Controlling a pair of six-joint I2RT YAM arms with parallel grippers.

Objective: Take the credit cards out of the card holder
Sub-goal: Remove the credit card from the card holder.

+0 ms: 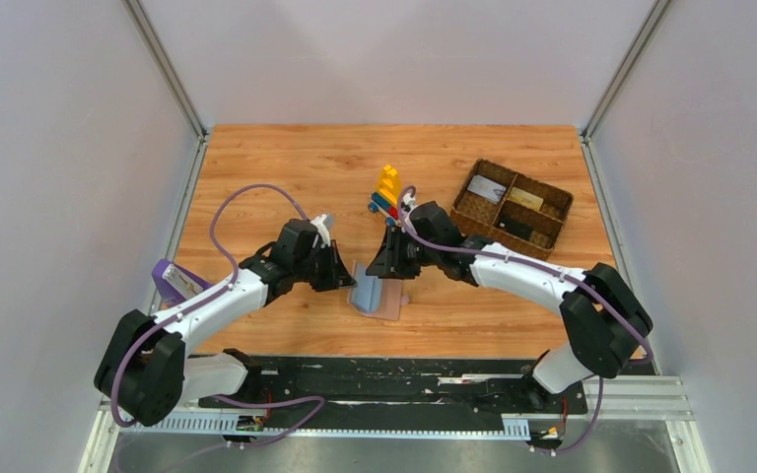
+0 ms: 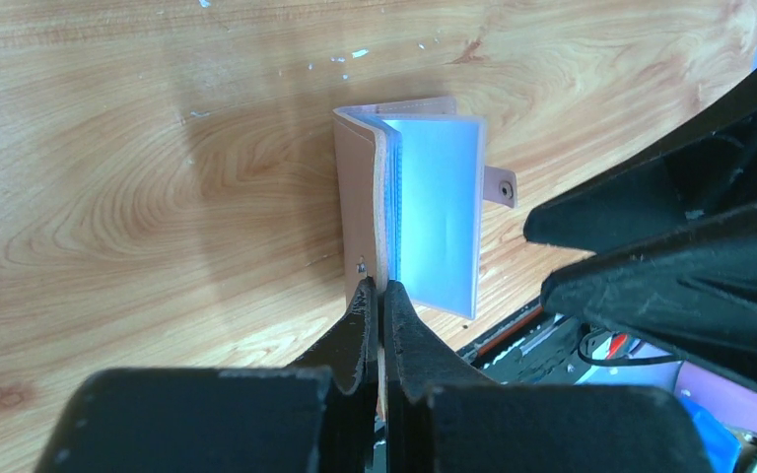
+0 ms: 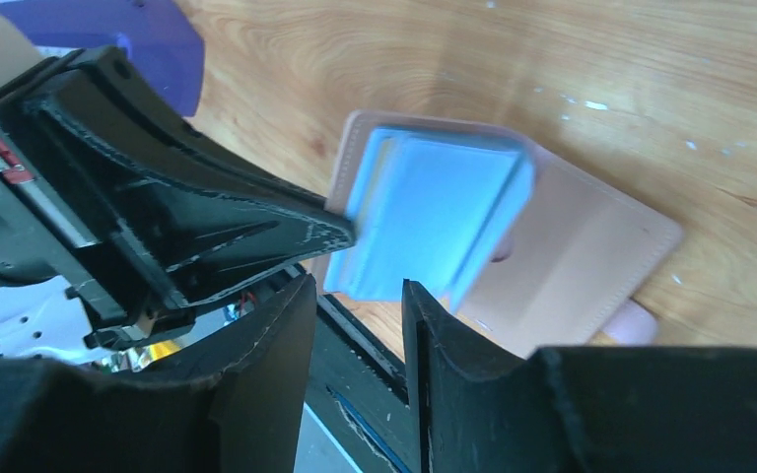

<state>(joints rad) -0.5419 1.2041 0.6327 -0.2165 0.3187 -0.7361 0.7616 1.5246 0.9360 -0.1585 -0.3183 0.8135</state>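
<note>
Card holder (image 2: 434, 212) sits half-open, left jaws clamped on its cover, right jaws parted beside it.

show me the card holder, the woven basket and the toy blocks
card holder (image 2: 439, 207): left wrist view, blue inner page
woven basket (image 1: 527, 179): top external view, far rim
toy blocks (image 1: 388, 182): top external view, yellow top block

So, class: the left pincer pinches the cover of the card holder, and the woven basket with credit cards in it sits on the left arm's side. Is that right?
No. The top external view shows the woven basket with credit cards on the right arm's side. The left pincer does pinch the cover of the card holder.
</note>
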